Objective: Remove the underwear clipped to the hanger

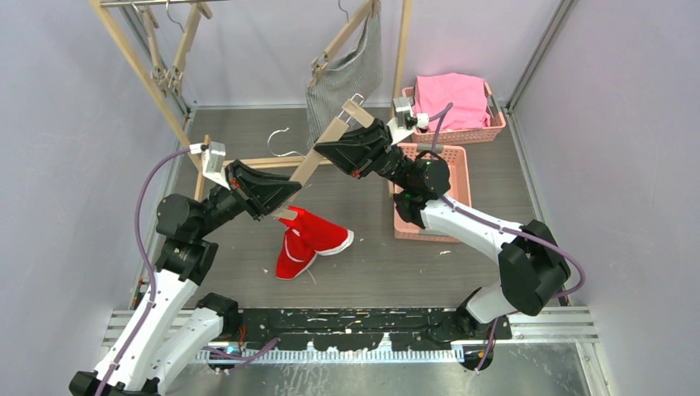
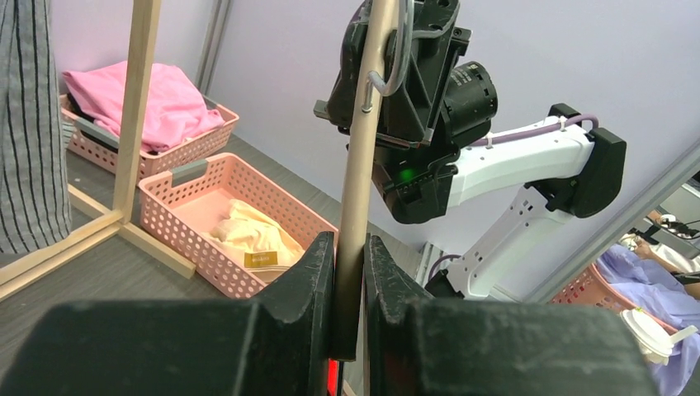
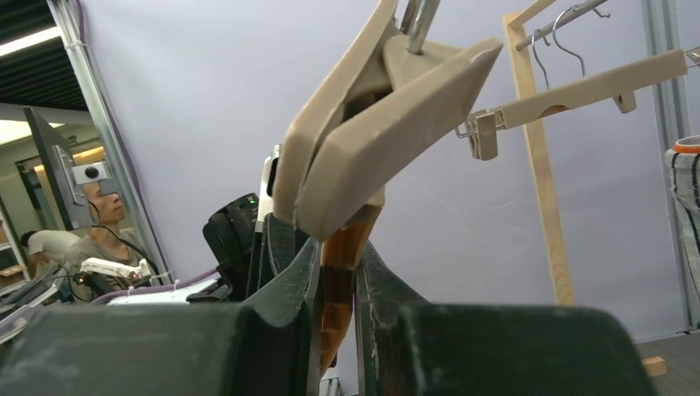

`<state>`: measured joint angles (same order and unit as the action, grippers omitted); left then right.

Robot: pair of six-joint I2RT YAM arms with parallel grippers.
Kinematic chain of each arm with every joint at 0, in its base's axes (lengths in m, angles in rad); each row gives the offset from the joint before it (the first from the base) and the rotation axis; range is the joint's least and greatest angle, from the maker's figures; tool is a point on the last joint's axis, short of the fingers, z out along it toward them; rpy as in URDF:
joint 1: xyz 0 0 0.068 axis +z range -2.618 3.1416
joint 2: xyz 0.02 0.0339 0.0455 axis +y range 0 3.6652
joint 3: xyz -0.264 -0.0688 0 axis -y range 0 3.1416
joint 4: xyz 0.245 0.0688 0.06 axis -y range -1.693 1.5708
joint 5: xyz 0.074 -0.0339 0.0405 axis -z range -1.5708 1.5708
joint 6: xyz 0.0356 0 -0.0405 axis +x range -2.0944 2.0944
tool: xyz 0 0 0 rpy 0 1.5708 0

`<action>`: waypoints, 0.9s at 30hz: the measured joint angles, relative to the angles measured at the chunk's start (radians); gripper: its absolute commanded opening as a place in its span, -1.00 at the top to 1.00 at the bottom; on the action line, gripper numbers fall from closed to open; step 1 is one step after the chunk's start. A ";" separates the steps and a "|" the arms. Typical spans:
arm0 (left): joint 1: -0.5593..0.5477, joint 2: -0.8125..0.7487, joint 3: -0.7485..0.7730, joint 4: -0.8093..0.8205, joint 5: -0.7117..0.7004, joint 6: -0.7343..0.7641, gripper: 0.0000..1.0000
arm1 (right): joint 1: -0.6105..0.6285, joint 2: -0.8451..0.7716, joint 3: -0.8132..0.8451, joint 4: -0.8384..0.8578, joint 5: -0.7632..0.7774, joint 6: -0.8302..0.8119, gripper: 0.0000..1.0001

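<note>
The left gripper (image 1: 283,210) is pinched on the lower end of the hanger (image 1: 307,172); the right gripper (image 1: 328,153) seems clamped on its upper clip. The red underwear (image 1: 312,241) hangs from the hanger's lower clip, at 5 o'clock from the left gripper, which is nearer. The hanger runs 1-to-7 o'clock, with open room at 3 o'clock.

red underwear (image 1: 314,235): white trim | striped underwear (image 1: 353,74): grey-white, fine | cream underwear (image 2: 248,235): seemingly plain | basket (image 2: 177,206): pink
</note>
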<state>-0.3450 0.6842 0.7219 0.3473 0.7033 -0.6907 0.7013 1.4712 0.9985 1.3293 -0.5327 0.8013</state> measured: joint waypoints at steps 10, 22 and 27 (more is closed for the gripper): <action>0.000 -0.089 -0.005 -0.174 -0.117 0.074 -0.31 | 0.007 -0.007 -0.031 -0.010 -0.003 -0.055 0.98; 0.000 -0.144 -0.013 -0.367 -0.176 0.231 -0.36 | 0.005 -0.092 -0.035 -0.029 -0.003 -0.070 0.98; -0.001 -0.109 -0.031 -0.341 -0.139 0.225 0.72 | 0.005 -0.112 -0.050 -0.036 -0.003 -0.091 0.98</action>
<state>-0.3462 0.5755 0.6914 0.0059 0.5644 -0.4652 0.7059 1.3594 0.9482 1.2930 -0.5354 0.7101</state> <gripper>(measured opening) 0.522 0.210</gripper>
